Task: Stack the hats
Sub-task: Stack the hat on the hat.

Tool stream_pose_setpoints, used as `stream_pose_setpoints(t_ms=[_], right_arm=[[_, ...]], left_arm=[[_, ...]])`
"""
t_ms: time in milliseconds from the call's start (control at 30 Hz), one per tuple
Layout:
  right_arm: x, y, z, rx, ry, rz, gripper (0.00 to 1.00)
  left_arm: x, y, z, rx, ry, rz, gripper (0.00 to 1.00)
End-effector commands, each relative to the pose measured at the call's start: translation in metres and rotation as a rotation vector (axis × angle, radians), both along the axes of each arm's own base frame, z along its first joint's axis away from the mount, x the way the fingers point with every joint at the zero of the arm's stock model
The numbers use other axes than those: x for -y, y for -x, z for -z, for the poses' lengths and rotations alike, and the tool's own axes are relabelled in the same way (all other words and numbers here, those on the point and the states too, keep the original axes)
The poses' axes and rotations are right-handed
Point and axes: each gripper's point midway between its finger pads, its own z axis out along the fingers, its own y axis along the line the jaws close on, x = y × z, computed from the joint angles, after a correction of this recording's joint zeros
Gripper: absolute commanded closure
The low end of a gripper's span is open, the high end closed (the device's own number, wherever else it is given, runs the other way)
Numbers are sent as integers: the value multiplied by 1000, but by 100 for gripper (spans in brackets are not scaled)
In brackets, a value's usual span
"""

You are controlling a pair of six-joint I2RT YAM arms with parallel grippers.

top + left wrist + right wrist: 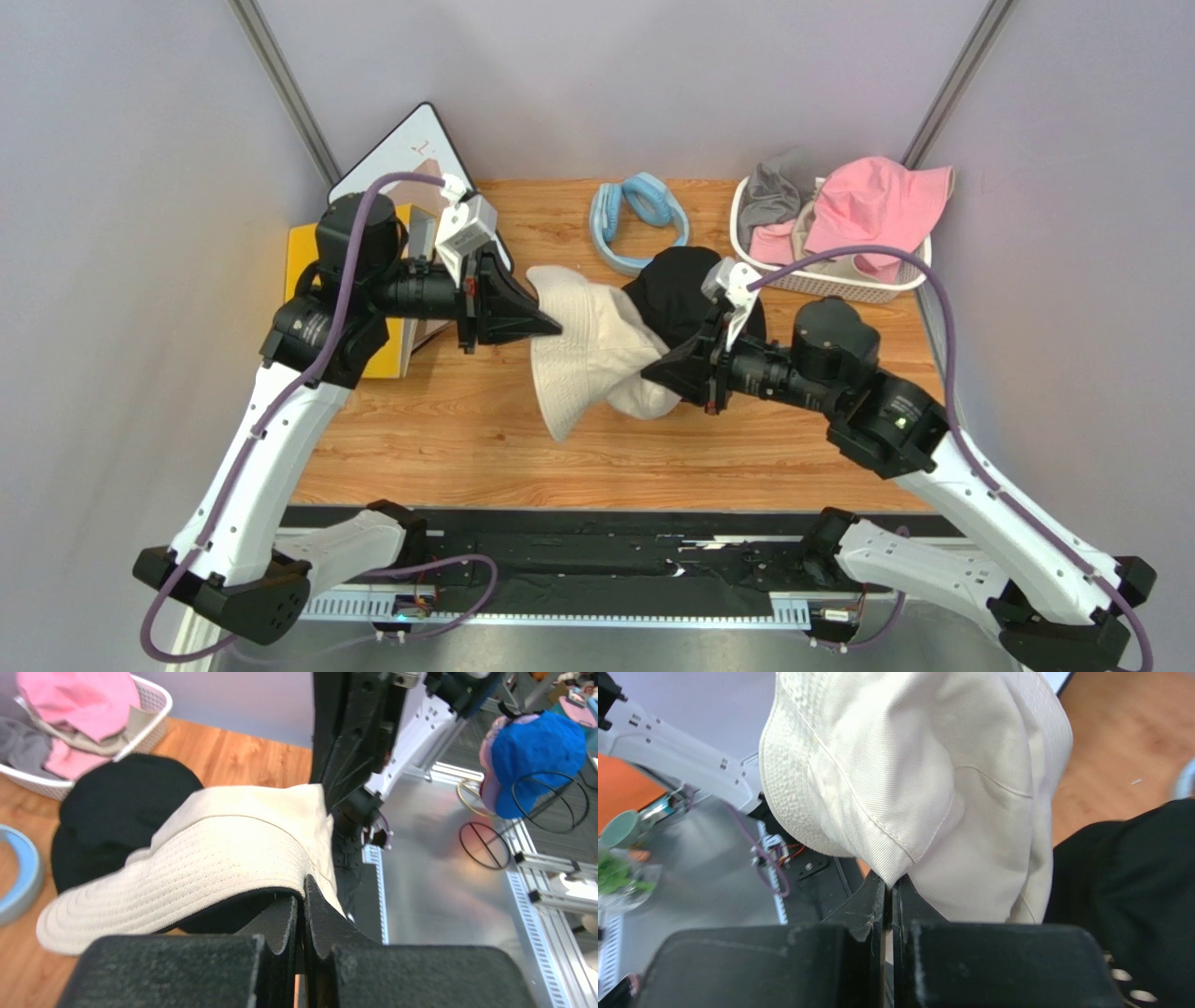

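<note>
Your left gripper (557, 329) is pinched shut on the left brim of the beige hat (586, 367), mid-table. Black hat (683, 284) lies just behind it, and the beige one overlaps it. Right gripper (654, 374) pinches the beige hat's right edge. Nothing is stacked yet, I'd say. Pink hat (877, 203) and grey hat (767, 193) wait in the basket (842, 289), far right.

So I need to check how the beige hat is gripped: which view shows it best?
Top external: the whole beige hat shows, pinched at opposite edges by the left tool and right tool. Left wrist shows its brim and crown; right wrist also shows much of the crown and brim.
</note>
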Motion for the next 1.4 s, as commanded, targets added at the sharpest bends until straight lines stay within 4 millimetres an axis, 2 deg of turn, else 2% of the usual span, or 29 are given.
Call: stream_pose_setpoints(t_ms=[0,33,67,100,133,167,233,267,300,333,367,400,467,600,667,767,800,867,933,1067,1167,1267,1367], right_arm=[[35,-19,-47,146,41,179,100],[39,-23,-52,168,58,201,100],[44,-26,-56,179,69,224,100],[53,-31,-54,179,103,274,100],[60,-33,-69,198,93,309,100],[68,-37,-73,203,100,354,100],[90,-45,-83,244,136,458,100],[98,-49,-86,256,147,499,100],[110,-55,-86,258,175,570,100],[117,-54,-94,268,169,596,100],[122,-54,-98,273,169,616,100],[130,-54,-99,272,179,642,100],[140,-48,-114,286,146,661,100],[160,-40,-127,303,143,706,100],[165,-40,-129,309,151,728,100],[165,-46,-125,295,181,751,100],[167,-47,-124,292,190,762,100],[163,-54,-120,285,220,775,100],[160,-63,-114,279,255,798,100],[165,-76,-108,282,322,866,100],[169,-77,-117,297,323,888,100],[171,-74,-130,312,298,887,100],[178,-75,-135,329,316,913,100]], left_arm=[[23,-32,-32,48,18,-94,100],[32,-32,-33,41,15,-77,100],[36,-38,-42,55,22,-98,100],[47,-51,-35,28,2,-109,100],[54,-54,-34,14,-4,-111,100],[57,-60,-41,30,0,-137,100],[72,-78,-32,30,-25,-160,100],[77,-82,-37,44,-20,-163,100],[87,-90,-28,25,-37,-158,100],[92,-93,-26,11,-41,-148,100],[96,-94,-34,16,-27,-135,100],[105,-97,-27,-5,-37,-115,100],[111,-97,-33,0,-28,-106,100],[122,-102,-32,12,-19,-127,100],[126,-109,-28,12,-18,-135,100],[135,-121,-12,-9,-40,-135,100],[140,-127,-1,-26,-58,-135,100],[142,-139,5,-9,-76,-172,100],[144,-151,21,-16,-113,-191,100],[152,-163,35,-48,-135,-185,100],[158,-173,45,-58,-146,-192,100],[163,-176,45,-69,-134,-183,100],[168,-182,51,-78,-131,-190,100]])
